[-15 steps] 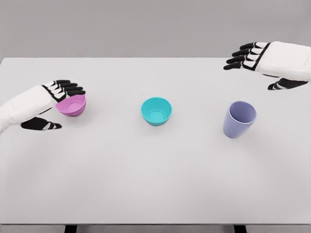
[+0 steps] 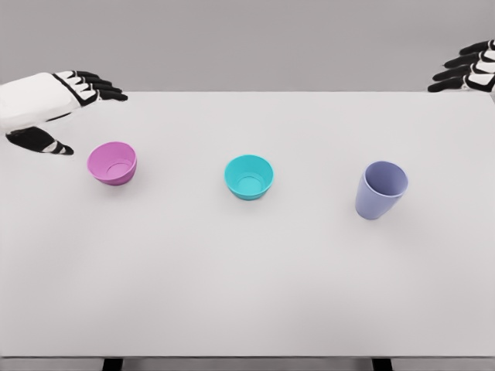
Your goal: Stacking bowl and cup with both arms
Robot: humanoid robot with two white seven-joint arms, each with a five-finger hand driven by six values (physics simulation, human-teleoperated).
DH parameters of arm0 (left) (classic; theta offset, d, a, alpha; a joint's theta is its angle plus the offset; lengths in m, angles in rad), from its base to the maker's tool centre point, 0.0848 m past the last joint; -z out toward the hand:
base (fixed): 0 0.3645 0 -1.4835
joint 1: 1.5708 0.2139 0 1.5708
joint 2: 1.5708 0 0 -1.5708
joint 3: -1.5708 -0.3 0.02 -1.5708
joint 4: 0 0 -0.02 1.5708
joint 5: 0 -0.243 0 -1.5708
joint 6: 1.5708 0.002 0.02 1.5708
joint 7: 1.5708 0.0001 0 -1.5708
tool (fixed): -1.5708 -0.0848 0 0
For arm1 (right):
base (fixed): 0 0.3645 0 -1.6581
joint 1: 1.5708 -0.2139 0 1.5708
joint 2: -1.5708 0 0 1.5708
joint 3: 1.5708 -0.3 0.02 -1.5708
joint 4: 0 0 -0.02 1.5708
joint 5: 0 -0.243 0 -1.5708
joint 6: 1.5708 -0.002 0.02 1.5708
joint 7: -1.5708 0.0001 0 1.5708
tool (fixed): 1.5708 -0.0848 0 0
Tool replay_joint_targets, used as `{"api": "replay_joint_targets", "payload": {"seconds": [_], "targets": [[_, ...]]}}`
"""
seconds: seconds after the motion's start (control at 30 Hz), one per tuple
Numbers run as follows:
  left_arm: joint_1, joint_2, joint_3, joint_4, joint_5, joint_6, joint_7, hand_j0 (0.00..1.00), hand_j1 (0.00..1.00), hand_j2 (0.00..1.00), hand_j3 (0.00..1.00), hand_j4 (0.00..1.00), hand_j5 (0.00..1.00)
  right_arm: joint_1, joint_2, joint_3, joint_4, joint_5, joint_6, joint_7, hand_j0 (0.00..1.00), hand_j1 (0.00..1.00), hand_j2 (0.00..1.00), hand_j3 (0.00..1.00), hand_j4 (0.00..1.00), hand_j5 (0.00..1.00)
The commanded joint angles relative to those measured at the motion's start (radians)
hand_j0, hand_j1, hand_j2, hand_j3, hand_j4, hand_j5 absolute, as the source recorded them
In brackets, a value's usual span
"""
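Bowls sat apart: the pink bowl (image 2: 113,162) lay at four o'clock from my open left hand (image 2: 48,100), nearer than the teal bowl (image 2: 249,176); the cup (image 2: 380,189) stood at seven o'clock, well apart from my open right hand (image 2: 472,71).

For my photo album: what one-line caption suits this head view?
Pink bowl, teal bowl and lavender cup stand apart while open hands hover.

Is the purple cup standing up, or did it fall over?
Standing up. The purple cup rests on its base, its open mouth facing upward.
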Motion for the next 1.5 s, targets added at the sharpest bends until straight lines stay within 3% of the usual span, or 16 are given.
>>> {"api": "replay_joint_targets", "payload": {"seconds": [0.0, 0.07, 0.13, 0.2, 0.27, 0.67, 0.9, 1.23, 1.47], "targets": [[-0.032, 0.005, -0.160, -0.004, 0.014, 0.162, -0.050, 1.00, 1.00, 1.00, 1.00, 1.00, 1.00, 0.003, -0.004, -0.015, -0.001, -0.086, 0.003, -0.001, 1.00, 1.00, 1.00, 1.00, 1.00, 1.00], [-0.156, 0.005, -0.327, 0.049, 0.015, 0.175, -0.050, 1.00, 1.00, 1.00, 1.00, 1.00, 1.00, 0.012, 0.123, -0.055, -0.001, -0.086, 0.003, -0.001, 1.00, 1.00, 1.00, 1.00, 1.00, 1.00], [-0.292, -0.014, -0.496, 0.131, 0.095, 0.176, -0.050, 1.00, 1.00, 1.00, 1.00, 1.00, 1.00, 0.015, 0.165, -0.067, -0.001, -0.089, 0.003, -0.001, 1.00, 1.00, 1.00, 1.00, 1.00, 1.00], [-0.368, -0.015, -0.593, 0.176, 0.142, 0.176, -0.050, 1.00, 1.00, 1.00, 1.00, 1.00, 1.00, 0.015, 0.180, -0.062, -0.001, -0.087, 0.003, -0.001, 1.00, 1.00, 1.00, 1.00, 1.00, 1.00], [-0.373, -0.018, -0.620, 0.191, 0.142, 0.178, -0.050, 1.00, 1.00, 1.00, 1.00, 1.00, 1.00, 0.018, 0.180, -0.055, -0.001, -0.080, 0.003, -0.001, 1.00, 1.00, 1.00, 1.00, 1.00, 1.00], [-0.373, -0.037, -0.637, 0.236, 0.135, 0.180, -0.050, 1.00, 1.00, 1.00, 1.00, 1.00, 1.00, 0.017, 0.169, -0.018, -0.003, -0.077, 0.003, -0.001, 1.00, 1.00, 1.00, 1.00, 1.00, 1.00], [-0.374, -0.061, -0.633, 0.248, -0.031, 0.166, -0.050, 1.00, 1.00, 1.00, 1.00, 1.00, 1.00, 0.018, 0.178, -0.026, -0.001, -0.078, 0.003, -0.001, 1.00, 1.00, 1.00, 1.00, 1.00, 1.00], [-0.374, -0.083, -0.630, 0.251, -0.078, 0.166, -0.050, 1.00, 1.00, 1.00, 1.00, 1.00, 1.00, 0.051, 0.181, -0.021, 0.016, -0.075, 0.003, -0.001, 1.00, 1.00, 1.00, 1.00, 1.00, 1.00], [-0.373, -0.106, -0.630, 0.285, -0.101, 0.166, -0.050, 1.00, 1.00, 1.00, 1.00, 1.00, 1.00, 0.051, 0.235, -0.019, 0.020, -0.075, 0.003, -0.001, 1.00, 1.00, 1.00, 1.00, 1.00, 1.00]]}}
